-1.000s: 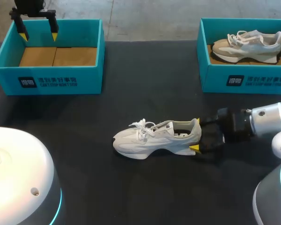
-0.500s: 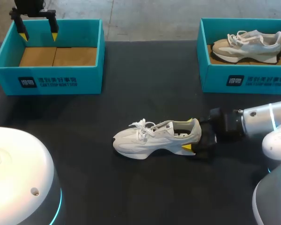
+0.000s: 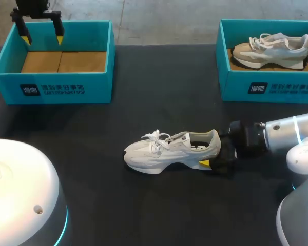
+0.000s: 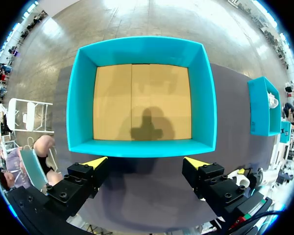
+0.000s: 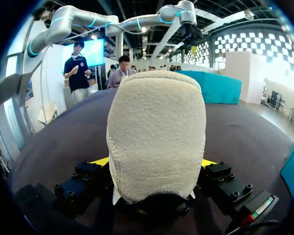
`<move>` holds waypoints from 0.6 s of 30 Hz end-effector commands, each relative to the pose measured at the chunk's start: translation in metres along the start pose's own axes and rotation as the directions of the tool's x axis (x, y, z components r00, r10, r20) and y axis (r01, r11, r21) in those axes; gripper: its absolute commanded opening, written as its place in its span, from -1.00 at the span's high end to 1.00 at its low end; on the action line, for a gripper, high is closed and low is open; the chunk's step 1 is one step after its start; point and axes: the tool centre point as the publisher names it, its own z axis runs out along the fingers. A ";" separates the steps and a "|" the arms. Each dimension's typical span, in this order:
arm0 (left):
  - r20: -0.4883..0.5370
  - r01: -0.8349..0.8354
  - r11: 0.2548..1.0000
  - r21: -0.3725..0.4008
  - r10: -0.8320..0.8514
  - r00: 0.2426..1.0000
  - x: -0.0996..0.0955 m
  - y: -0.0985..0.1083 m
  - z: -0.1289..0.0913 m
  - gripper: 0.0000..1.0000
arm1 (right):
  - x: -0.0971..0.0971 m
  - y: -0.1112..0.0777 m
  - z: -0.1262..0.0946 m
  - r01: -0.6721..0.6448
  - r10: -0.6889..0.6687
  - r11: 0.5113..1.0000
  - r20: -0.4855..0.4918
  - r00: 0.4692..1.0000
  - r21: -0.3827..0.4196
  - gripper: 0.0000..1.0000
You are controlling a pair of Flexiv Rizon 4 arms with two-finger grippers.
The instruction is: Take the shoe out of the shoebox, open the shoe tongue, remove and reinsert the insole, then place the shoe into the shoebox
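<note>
— What has changed in the last second?

— Only the right side. The right pincer [image 5: 155,161] has slid along the desk [image 3: 159,102] toward the white shoe [image 3: 169,151]. A second ago both its yellow tips showed at the very back of the heel. Now the near tip sits beside the sole under the heel, and the far one is hidden behind the collar. The right arm [image 3: 292,130] has come in with it.

— Did the shoe shift?

— No. It stands on its sole near the middle of the desk, outside both boxes, with its toe toward the left arm's side and its heel toward the right arm.

— Is that pincer pinching it?

— It is spread wide. In the right wrist view the heel fills the gap, and a yellow tip peeks out just beside it on each side.

— And the other one?

— The left pincer [image 3: 41,39] hangs where it was, over the near side of the left shoebox [image 3: 51,92]. It is spread too, with nothing between its fingers. Its own view looks down on the box's brown cardboard floor.

— Now count things for me.

— There are two teal shoeboxes, the left one and the right shoebox [image 3: 267,89], well apart at the far corners. There are two shoes: the white one on the desk, and a beige shoe [image 3: 272,51] lying inside the right shoebox. There are two pincers, each with two yellow-tipped fingers.
</note>
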 end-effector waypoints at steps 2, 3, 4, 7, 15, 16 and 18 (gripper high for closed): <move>-0.001 0.000 1.000 0.001 0.000 1.000 0.000 0.000 0.000 -1.00 | 0.000 -0.001 0.000 0.001 -0.001 1.000 -0.004 1.000 -0.006 -0.36; -0.001 0.000 1.000 0.001 0.000 1.000 0.000 0.000 0.000 -1.00 | 0.000 -0.001 0.001 0.002 -0.002 1.000 -0.004 1.000 -0.007 0.19; -0.001 0.000 1.000 0.001 0.000 1.000 0.000 0.000 0.000 -1.00 | 0.000 -0.001 0.001 0.003 -0.003 1.000 -0.004 1.000 -0.008 0.46; -0.001 0.000 1.000 0.001 0.000 1.000 0.000 0.000 0.000 -1.00 | 0.002 -0.001 0.001 0.008 -0.008 1.000 -0.004 1.000 -0.013 1.00; -0.001 0.000 1.000 0.001 0.000 1.000 0.000 0.000 0.000 -1.00 | 0.004 0.002 0.000 0.017 -0.017 1.000 -0.001 1.000 -0.014 1.00; -0.001 0.000 1.000 0.001 0.000 1.000 0.000 0.000 0.000 -1.00 | 0.004 0.003 0.000 0.017 -0.017 1.000 0.000 1.000 -0.013 1.00; -0.001 0.000 1.000 0.001 0.000 1.000 0.000 0.000 0.000 -1.00 | 0.005 0.003 -0.001 0.016 -0.016 1.000 0.004 1.000 -0.014 1.00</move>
